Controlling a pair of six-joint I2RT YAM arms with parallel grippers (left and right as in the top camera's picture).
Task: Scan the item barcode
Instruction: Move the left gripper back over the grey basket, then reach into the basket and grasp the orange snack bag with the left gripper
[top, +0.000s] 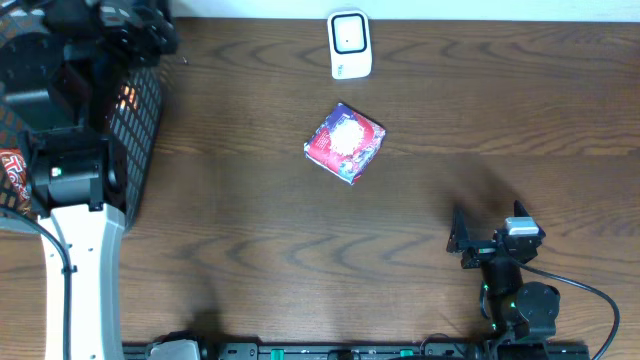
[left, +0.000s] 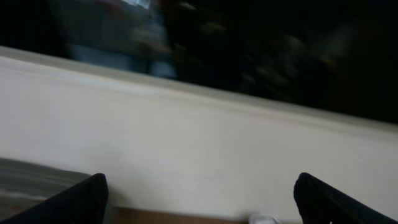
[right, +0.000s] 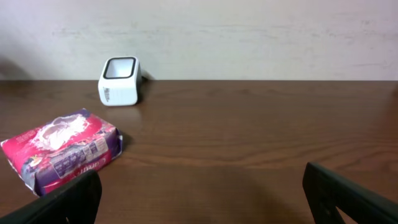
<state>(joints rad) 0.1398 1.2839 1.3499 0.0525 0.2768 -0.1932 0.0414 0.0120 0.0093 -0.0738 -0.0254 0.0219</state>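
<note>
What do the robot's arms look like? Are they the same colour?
Not quite. The left arm has a long white shell, black joints and a thin cable along it. The right arm is mostly black, with a grey block, tiny green lights and a looping cable. The left tool and right tool both have dark, wedge-shaped fingers.
</note>
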